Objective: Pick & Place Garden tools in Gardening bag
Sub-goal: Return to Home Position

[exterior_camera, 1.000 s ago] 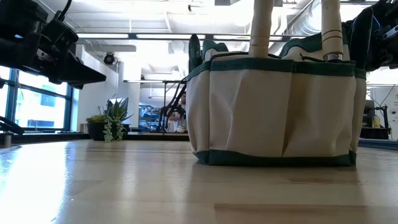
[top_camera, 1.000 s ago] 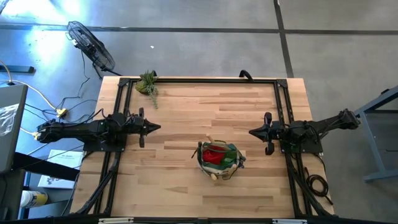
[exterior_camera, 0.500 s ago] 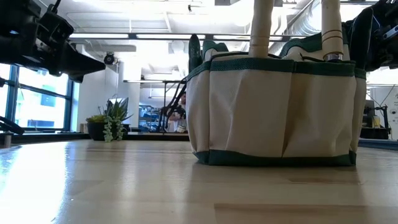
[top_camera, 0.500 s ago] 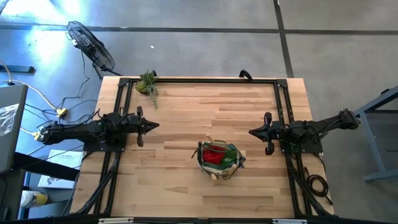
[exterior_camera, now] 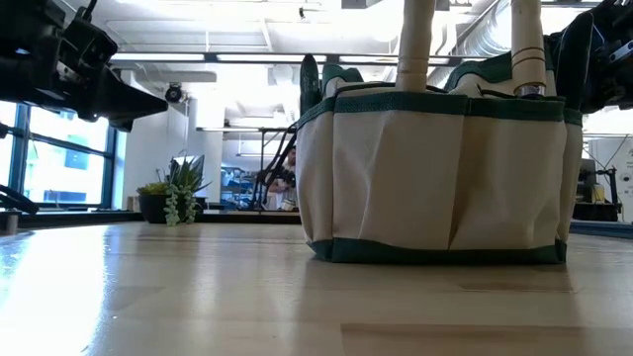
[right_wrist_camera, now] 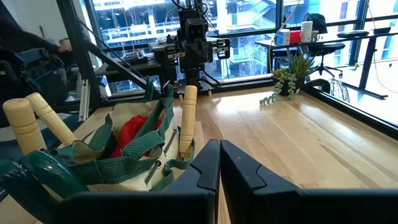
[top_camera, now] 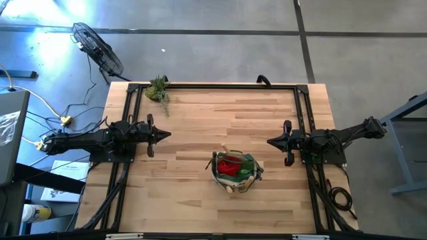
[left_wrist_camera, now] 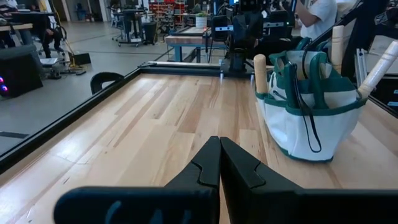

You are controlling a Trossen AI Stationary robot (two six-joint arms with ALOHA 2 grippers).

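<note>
Against the picture from a second ago, the left gripper (top_camera: 165, 135) has risen a little, and in the low view its dark tip sits slightly higher. Over the last half second nothing has shifted, and the right gripper (top_camera: 272, 141) and the gardening bag (top_camera: 235, 171) lie just as they did. The bag stands upright on the near half of the table, a little right of centre and nearer the right gripper than the left, touching neither. Its mouth faces up and its long axis runs roughly left to right (a slight skew is possible, but I cannot be sure of it). It is soft pale canvas with green webbing trim, sagging pockets and loop handles. Three round pale wooden handles (exterior_camera: 416, 40) rise straight up from its outer pockets, and a red fabric piece (top_camera: 230, 165) lies crumpled inside. Both arms stretch low along the table's sides with their tips pointing inward at each other. Each wrist view shows its own two dark angular fingers (left_wrist_camera: 239, 171) pressed together, holding nothing. A leafy plant (top_camera: 159, 89) sits at the far left corner of the pale, striped wood-plank top.
</note>
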